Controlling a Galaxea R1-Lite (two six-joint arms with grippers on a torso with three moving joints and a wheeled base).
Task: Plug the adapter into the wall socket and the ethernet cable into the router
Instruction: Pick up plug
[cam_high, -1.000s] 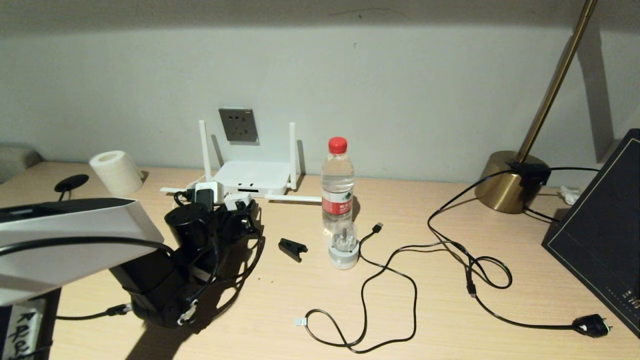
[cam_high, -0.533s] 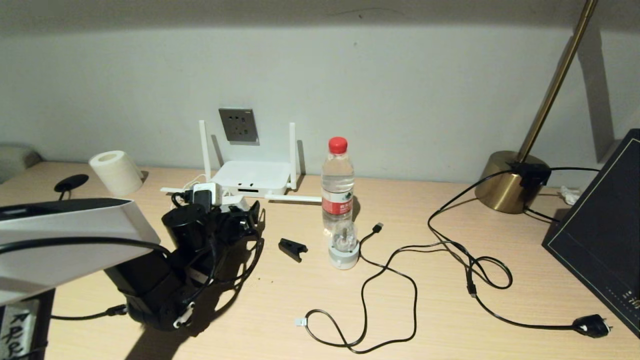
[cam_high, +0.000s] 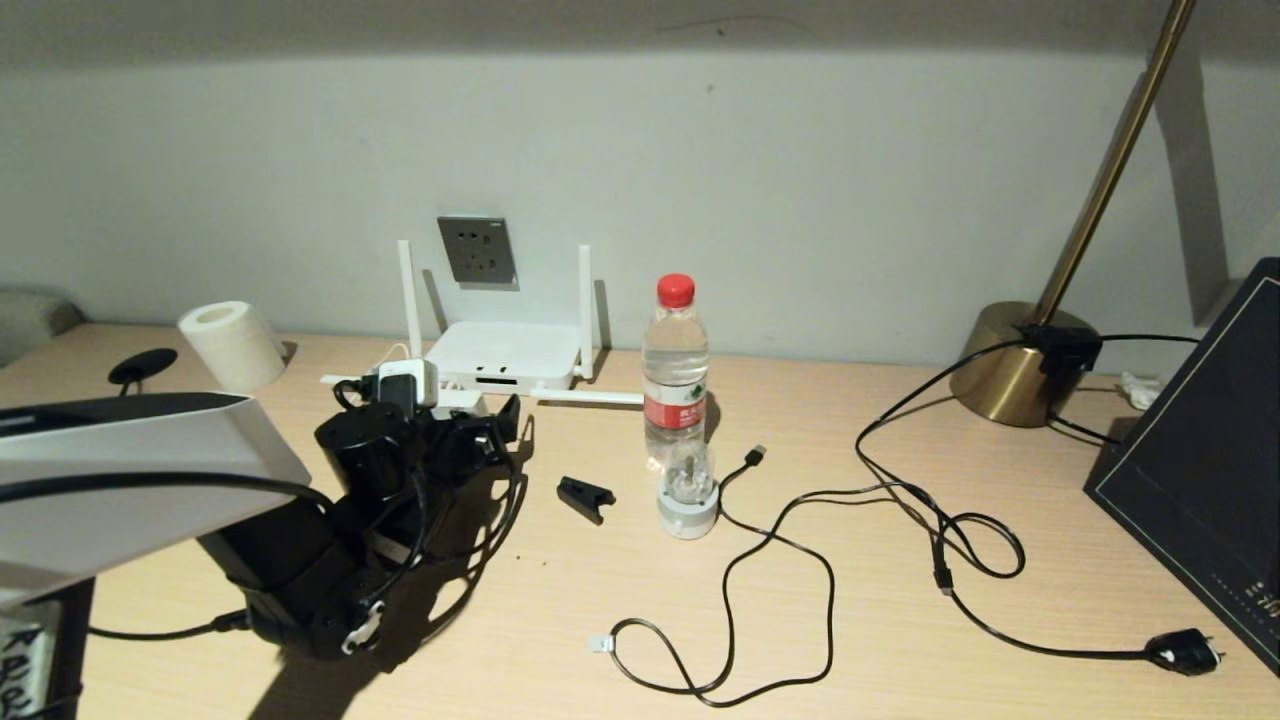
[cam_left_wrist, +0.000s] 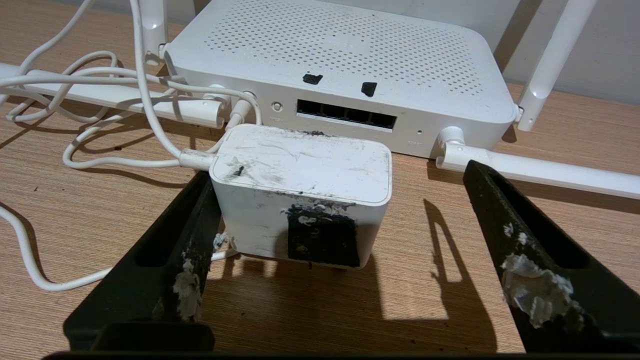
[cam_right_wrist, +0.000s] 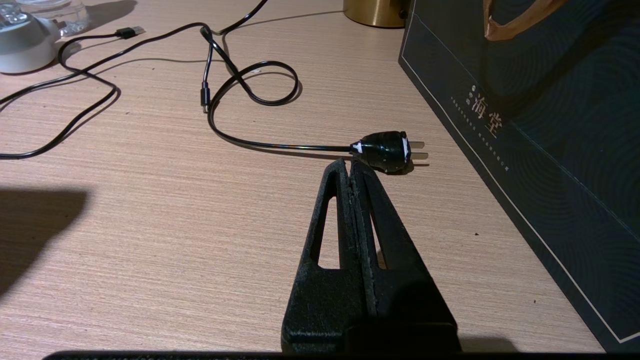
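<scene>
- The adapter (cam_left_wrist: 300, 192) is sitting on the desk (cam_high: 900, 600) just in front of the router (cam_high: 503, 352), between the spread fingers of my left gripper (cam_left_wrist: 345, 240); a second ago those fingers were narrower around it, and I am now seeing them released wide.
- In the left wrist view one finger (cam_left_wrist: 165, 260) is touching or nearly touching the adapter's side, though I cannot tell which, while the other (cam_left_wrist: 520, 250) is standing well apart from it.
- I am reading this as a let-go, not a grasp: the adapter is resting unplugged, and the wall socket (cam_high: 476, 249) above the router is showing nothing in it.
- The ethernet cable (cam_high: 730, 610) is lying loose across the desk near the water bottle (cam_high: 674, 365), its pale plug end pointing away from the router, so both halves of the job are remaining undone.
- My right gripper (cam_right_wrist: 352, 167) is parked low over the desk with its fingers clenched together on nothing, its tips just beside the black lamp plug (cam_right_wrist: 387, 150).
- I am counting one adapter, one socket plate, one router with four antennas (two upright, two lying flat), one bottle, one brass lamp (cam_high: 1020, 365), one paper roll (cam_high: 230, 345), one small black clip (cam_high: 583, 497), one dark bag (cam_high: 1200, 450) and, as best I can follow the tangle, three black cables.
</scene>
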